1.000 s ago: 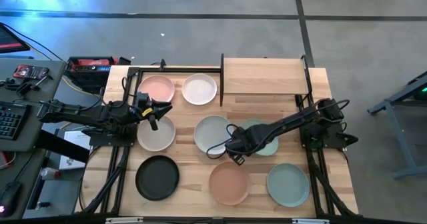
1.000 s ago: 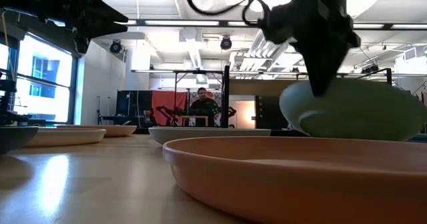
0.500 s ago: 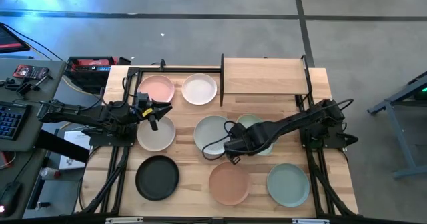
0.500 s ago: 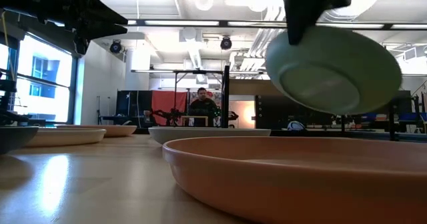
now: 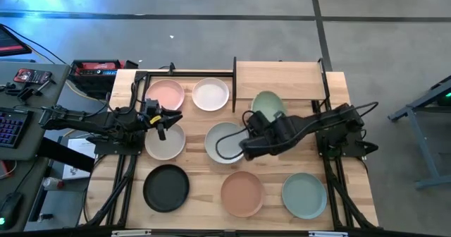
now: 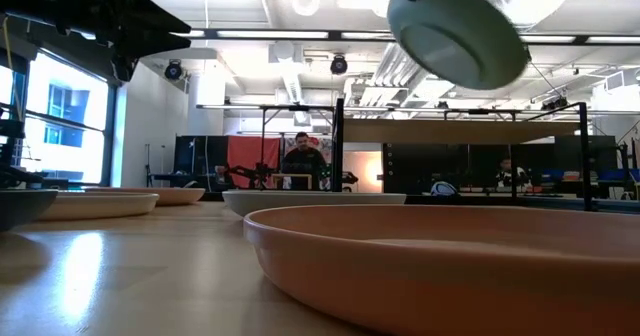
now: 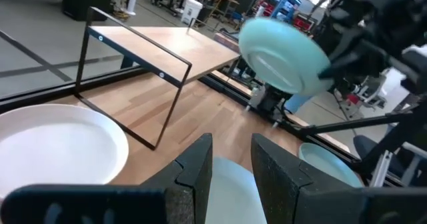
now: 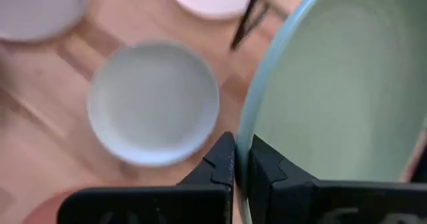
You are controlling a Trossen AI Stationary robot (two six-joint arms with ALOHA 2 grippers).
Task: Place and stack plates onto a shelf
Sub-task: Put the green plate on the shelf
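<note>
Carry step is where you're at: your right gripper [image 8: 237,167] is pinched shut on the rim of the sage plate [image 5: 267,104], holding it up off the table just in front of the shelf [image 5: 278,80], tilted so its underside shows in the low view. Nothing is on the shelf yet as far as the top view shows.

Next move, I'd guess, is to bring it over the shelf panel, level it out, then lower and let go. Watch the black uprights at the shelf edge, since the plate hangs close to the front one.

Nearest you from the shelf are the terracotta plate [image 5: 242,193] and teal plate [image 5: 304,195], then the black plate [image 5: 166,187], then grey plate [image 5: 225,142] and cream plate [image 5: 164,140]. Beside the shelf sit the white plate [image 5: 211,94] and pink plate [image 5: 164,94].

All matte, shallow, round, like-sized. Your left gripper [image 5: 163,121] waits over the cream plate, jaws apart, nothing in them.
</note>
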